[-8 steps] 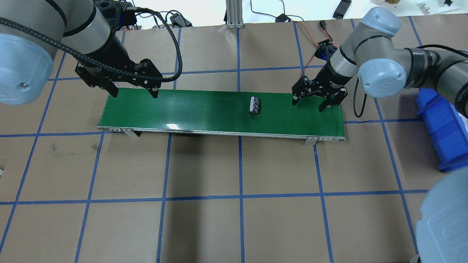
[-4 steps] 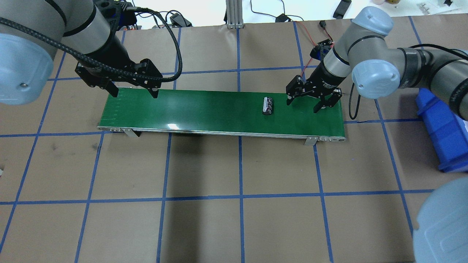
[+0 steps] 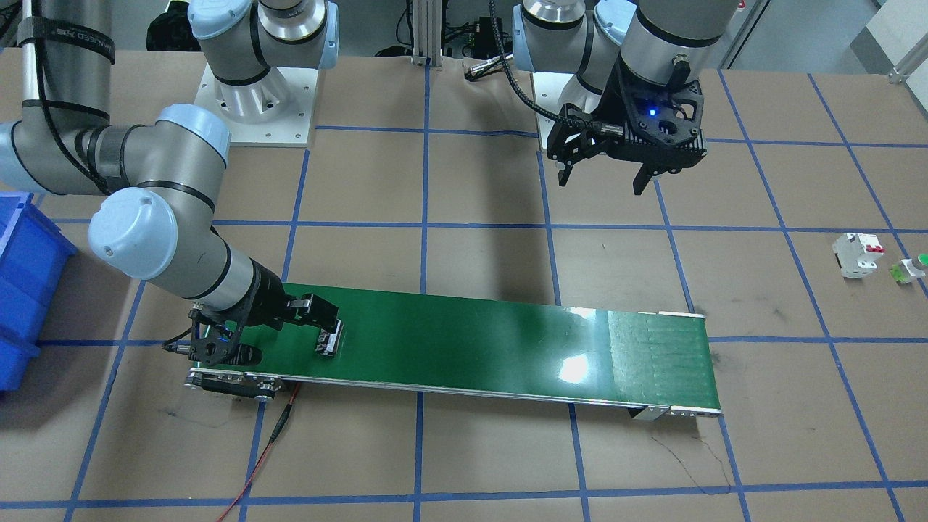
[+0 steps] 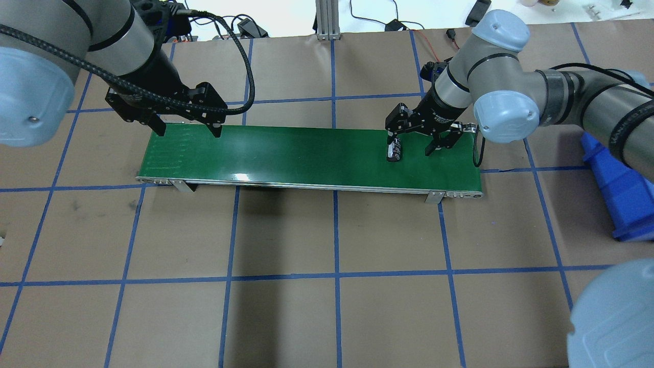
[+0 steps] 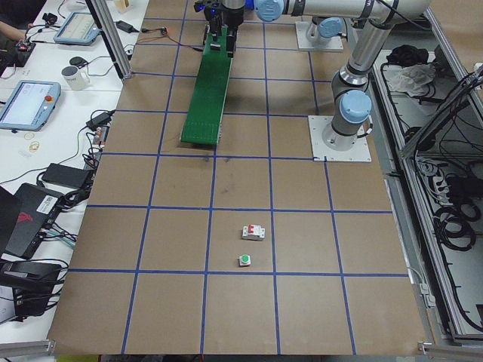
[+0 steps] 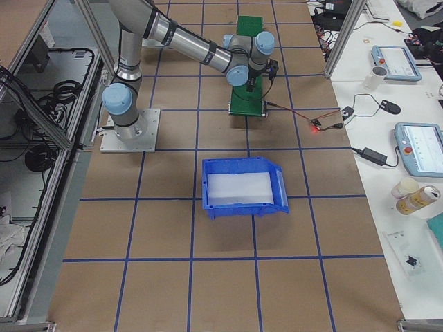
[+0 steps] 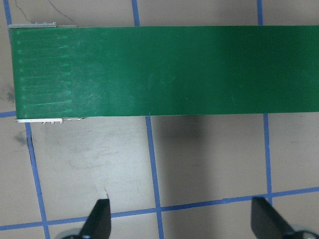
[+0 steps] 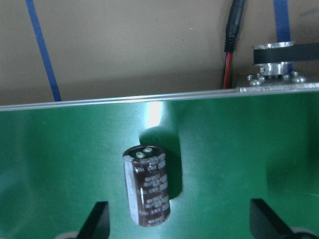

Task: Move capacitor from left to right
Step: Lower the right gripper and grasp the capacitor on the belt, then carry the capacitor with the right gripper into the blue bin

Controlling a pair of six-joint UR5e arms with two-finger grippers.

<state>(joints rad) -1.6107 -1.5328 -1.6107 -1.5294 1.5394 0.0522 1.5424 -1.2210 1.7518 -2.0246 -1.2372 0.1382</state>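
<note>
The capacitor, a stubby dark brown cylinder with silvery print, lies on the green conveyor belt near its right end. My right gripper is open and low over the belt. In the right wrist view the capacitor lies between the two fingers, closer to the left one and apart from both. It also shows in the front view beside the right gripper. My left gripper is open and empty above the belt's left end; the left wrist view shows only bare belt below.
A blue bin stands on the table right of the belt. A white breaker with red lever and a green-capped push button lie far off on the robot's left. A red cable runs behind the belt's end.
The capacitor has travelled right along the belt. My right gripper has moved left so that its open fingers now straddle it. The left arm has not moved.
</note>
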